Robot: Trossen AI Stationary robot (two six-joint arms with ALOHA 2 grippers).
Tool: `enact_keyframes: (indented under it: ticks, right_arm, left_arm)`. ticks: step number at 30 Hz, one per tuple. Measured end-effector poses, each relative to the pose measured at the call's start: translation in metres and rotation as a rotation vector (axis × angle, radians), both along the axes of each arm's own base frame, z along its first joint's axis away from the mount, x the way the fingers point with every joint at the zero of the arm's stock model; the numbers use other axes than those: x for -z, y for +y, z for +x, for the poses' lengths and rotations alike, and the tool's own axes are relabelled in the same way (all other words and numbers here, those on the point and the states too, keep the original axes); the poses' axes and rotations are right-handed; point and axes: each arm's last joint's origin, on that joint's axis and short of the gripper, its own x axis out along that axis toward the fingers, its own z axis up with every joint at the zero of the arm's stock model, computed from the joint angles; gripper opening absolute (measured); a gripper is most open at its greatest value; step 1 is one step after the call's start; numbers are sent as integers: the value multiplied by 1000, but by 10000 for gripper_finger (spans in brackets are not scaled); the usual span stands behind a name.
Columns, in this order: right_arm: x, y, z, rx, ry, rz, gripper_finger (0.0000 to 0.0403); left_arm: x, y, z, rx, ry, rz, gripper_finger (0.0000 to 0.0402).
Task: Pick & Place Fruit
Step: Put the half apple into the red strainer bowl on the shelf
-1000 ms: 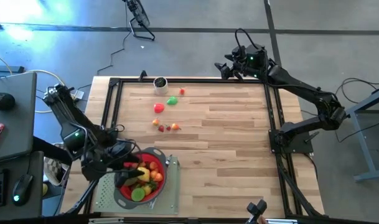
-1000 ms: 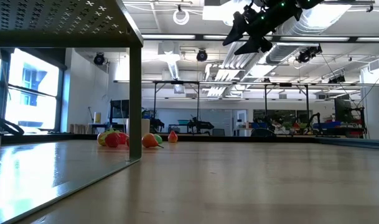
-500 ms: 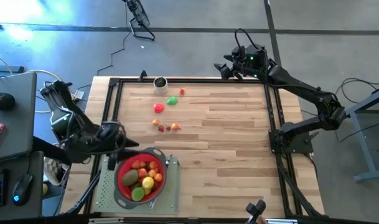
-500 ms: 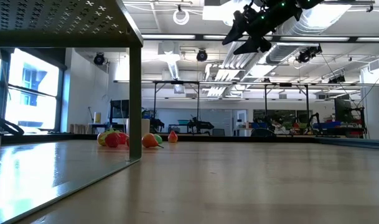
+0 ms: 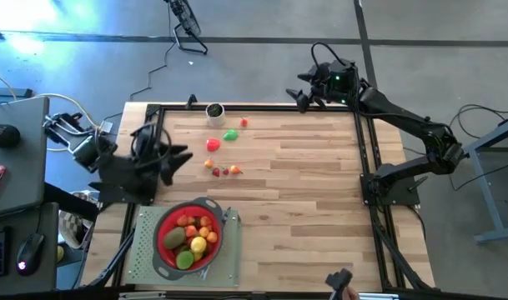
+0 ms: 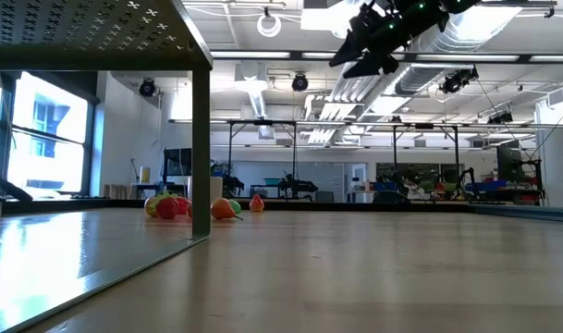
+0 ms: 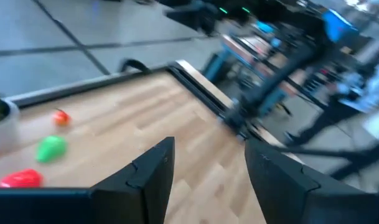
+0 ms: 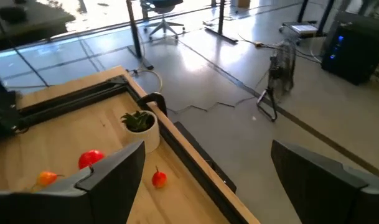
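Observation:
Loose toy fruit lies on the wooden table's far left part: a red piece [image 5: 212,144], a green one [image 5: 230,134], a small red one [image 5: 243,122] and a little cluster [image 5: 223,170]. More fruit fills the red strainer [image 5: 189,236] at the near left. My left gripper [image 5: 177,158] hangs open above the table's left edge, between strainer and loose fruit, pointing toward the table's right; its wrist view shows nothing between its fingers [image 7: 208,171]. My right gripper [image 5: 302,93] waits open, high over the far edge [image 8: 208,180].
The strainer sits on a grey perforated plate [image 5: 145,254]. A small potted plant [image 5: 213,111] stands at the far edge beside the fruit. A black frame [image 5: 150,133] runs around the table. The table's middle and right are bare wood [image 5: 312,183].
My left gripper has risen from over the strainer and gone toward the table's far edge, tipping up from pointing downward into the strainer to nearly level. The fruit in the strainer is now uncovered. My right gripper has rolled a little in place.

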Motion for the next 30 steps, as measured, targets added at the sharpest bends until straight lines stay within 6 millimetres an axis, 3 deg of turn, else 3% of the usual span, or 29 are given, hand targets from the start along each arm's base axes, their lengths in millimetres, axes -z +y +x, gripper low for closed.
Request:
enact_keyframes:
  ticks: [13,23,30]
  right_arm:
    - [0,1,0,-52,37,-60,341]
    - [0,-1,-1,-11,109,-153,341]
    - [0,-7,-6,15,127,-172,341]
  left_arm:
    - [2,57,22,-280,38,-62,188]
    - [1,94,65,-286,94,91,188]
    - [11,119,79,-302,136,50,188]
